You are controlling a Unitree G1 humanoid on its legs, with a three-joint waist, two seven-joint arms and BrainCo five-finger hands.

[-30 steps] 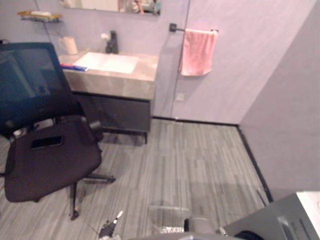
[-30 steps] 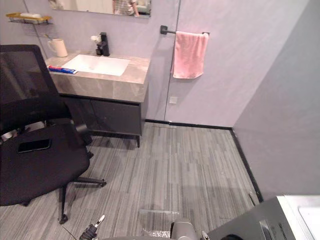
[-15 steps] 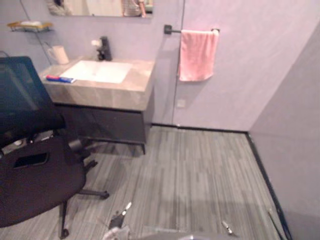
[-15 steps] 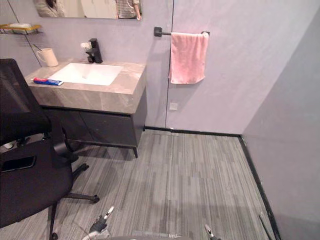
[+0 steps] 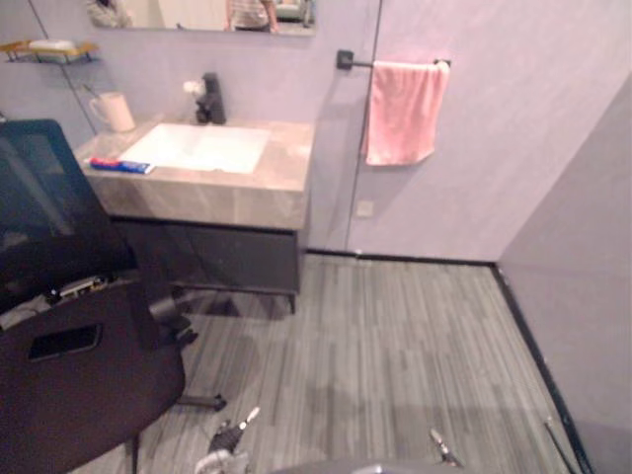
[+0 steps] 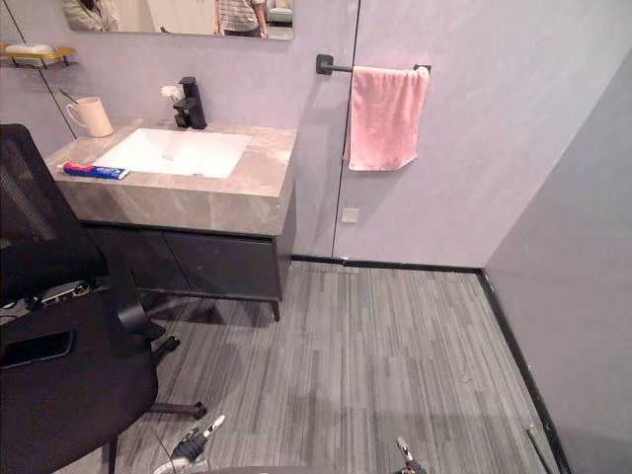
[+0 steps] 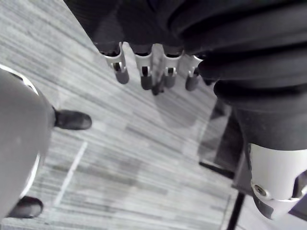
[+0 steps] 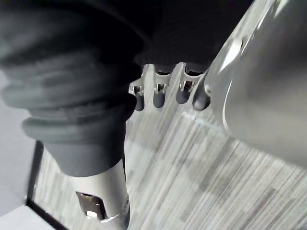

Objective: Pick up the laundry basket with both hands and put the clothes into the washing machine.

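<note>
My left hand (image 7: 145,76) hangs over the grey striped floor (image 7: 124,143) in the left wrist view. Its fingers are relaxed and hold nothing. In the right wrist view my right hand (image 8: 159,96) also hangs above the floor, fingers straight and empty, close beside a smooth grey rounded surface (image 8: 259,96). The head views look across a bathroom floor (image 6: 375,346) towards a sink cabinet and a wall.
A black office chair (image 6: 59,346) with a phone (image 6: 38,349) on its seat stands at the left. Behind it is a stone sink counter (image 6: 188,178) on a dark cabinet. A pink towel (image 6: 385,117) hangs on the back wall. A wall (image 6: 583,296) closes the right side.
The camera has moved: the grey machine corner at the lower right a second ago has left the picture. Chair, sink and towel have shifted with the view.
</note>
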